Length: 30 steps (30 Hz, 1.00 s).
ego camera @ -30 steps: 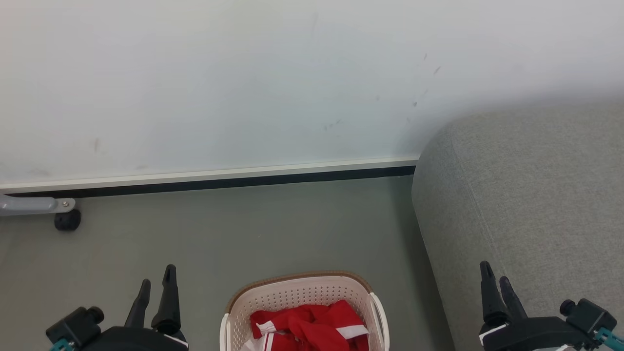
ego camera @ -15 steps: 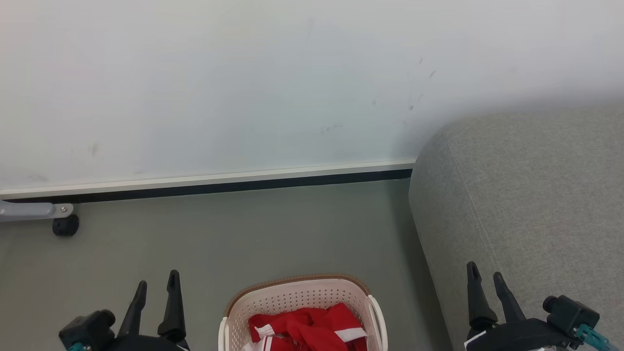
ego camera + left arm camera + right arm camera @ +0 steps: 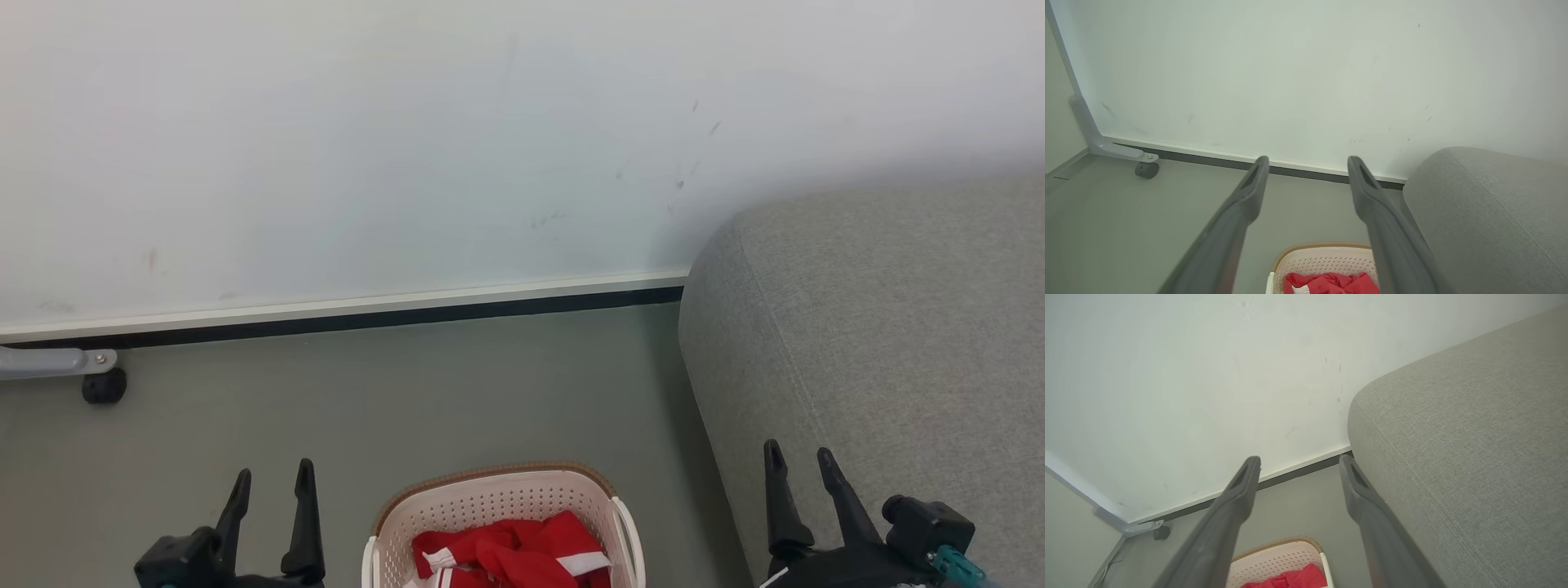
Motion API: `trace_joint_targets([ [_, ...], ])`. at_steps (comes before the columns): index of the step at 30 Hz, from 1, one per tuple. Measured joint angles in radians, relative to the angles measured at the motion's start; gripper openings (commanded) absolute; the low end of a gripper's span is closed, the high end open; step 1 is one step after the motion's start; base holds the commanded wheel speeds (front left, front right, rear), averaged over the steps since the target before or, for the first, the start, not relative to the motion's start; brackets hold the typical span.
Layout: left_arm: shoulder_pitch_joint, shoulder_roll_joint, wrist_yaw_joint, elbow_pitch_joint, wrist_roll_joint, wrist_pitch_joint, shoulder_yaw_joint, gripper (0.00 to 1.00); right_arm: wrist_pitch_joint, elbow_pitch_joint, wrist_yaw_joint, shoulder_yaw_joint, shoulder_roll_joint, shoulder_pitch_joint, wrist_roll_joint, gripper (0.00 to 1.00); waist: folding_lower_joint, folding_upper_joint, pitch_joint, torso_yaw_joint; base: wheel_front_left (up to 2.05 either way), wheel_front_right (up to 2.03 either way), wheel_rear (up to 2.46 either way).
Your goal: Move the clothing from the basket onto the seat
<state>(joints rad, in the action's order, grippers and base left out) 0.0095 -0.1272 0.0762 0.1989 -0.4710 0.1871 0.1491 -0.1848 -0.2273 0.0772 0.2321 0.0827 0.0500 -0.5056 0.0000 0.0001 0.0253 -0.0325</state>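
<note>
Head view: grey floor (image 3: 457,384), white wall (image 3: 367,147), basket (image 3: 490,508) beside seat (image 3: 882,327); left tool (image 3: 273,469), right tool (image 3: 798,448) both spread, empty.

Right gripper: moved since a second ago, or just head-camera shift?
Yes. The right gripper has closed in leftwards on the oval cream-white perforated plastic laundry basket; the gap between them has shrunk, beyond the camera's own shift.

The clothing (image 3: 510,557) lies in the basket (image 3: 490,502) on the floor (image 3: 408,392), the seat (image 3: 882,343) to its right, the wall (image 3: 408,147) behind.
</note>
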Motion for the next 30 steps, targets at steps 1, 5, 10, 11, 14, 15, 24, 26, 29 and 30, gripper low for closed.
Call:
trace_joint_targets([
  [1,0.0,0.0,0.003,0.0,0.009,0.001,0.002,1.0,-0.003,0.001,0.003,0.002,0.0,0.0,0.013,1.0,0.0,0.0,0.0,-0.001,0.0,0.0,0.0],
  [5,0.003,-0.002,0.012,-0.002,0.062,0.015,0.011,1.0,-0.015,0.004,0.012,0.013,0.002,0.0,0.063,1.0,0.0,0.0,0.001,-0.004,0.0,0.0,0.0],
  [10,0.013,-0.007,0.019,-0.003,0.124,0.032,0.017,1.0,-0.034,0.008,0.02,0.027,0.007,0.0,0.126,1.0,0.0,0.0,0.001,-0.007,0.0,0.0,0.0],
  [11,0.013,-0.007,0.019,-0.003,0.124,0.032,0.017,1.0,-0.034,0.008,0.02,0.027,0.007,0.0,0.126,1.0,0.0,0.0,0.001,-0.007,0.0,0.0,0.0],
  [14,0.016,-0.008,0.022,-0.003,0.165,0.042,0.021,1.0,-0.046,0.011,0.029,0.035,0.008,0.0,0.16,1.0,0.0,0.0,0.001,-0.009,0.0,0.0,0.0],
  [15,0.016,-0.008,0.022,-0.003,0.177,0.045,0.023,1.0,-0.046,0.012,0.029,0.038,0.009,0.0,0.176,1.0,0.0,0.0,0.001,-0.01,0.0,0.0,0.0],
  [24,0.018,-0.01,0.031,-0.004,0.247,0.066,0.031,1.0,-0.065,0.016,0.038,0.056,0.012,0.0,0.252,1.0,0.0,-0.0001,-0.001,-0.012,0.0,0.0,0.0],
  [26,0.018,-0.01,0.031,-0.004,0.247,0.066,0.03,1.0,-0.065,0.016,0.038,0.055,0.012,0.0,0.252,1.0,0.0,-0.0001,-0.002,-0.012,0.0,0.0,0.0],
  [29,0.018,-0.01,0.03,-0.003,0.247,0.066,0.028,1.0,-0.065,0.015,0.038,0.053,0.011,0.0,0.253,1.0,0.0,-0.0001,-0.003,-0.013,0.0,0.0,0.0],
  [30,0.018,-0.01,0.03,-0.002,0.247,0.066,0.028,1.0,-0.065,0.015,0.038,0.052,0.011,0.0,0.253,1.0,0.0,-0.0001,-0.003,-0.013,0.0,0.0,0.0],
])
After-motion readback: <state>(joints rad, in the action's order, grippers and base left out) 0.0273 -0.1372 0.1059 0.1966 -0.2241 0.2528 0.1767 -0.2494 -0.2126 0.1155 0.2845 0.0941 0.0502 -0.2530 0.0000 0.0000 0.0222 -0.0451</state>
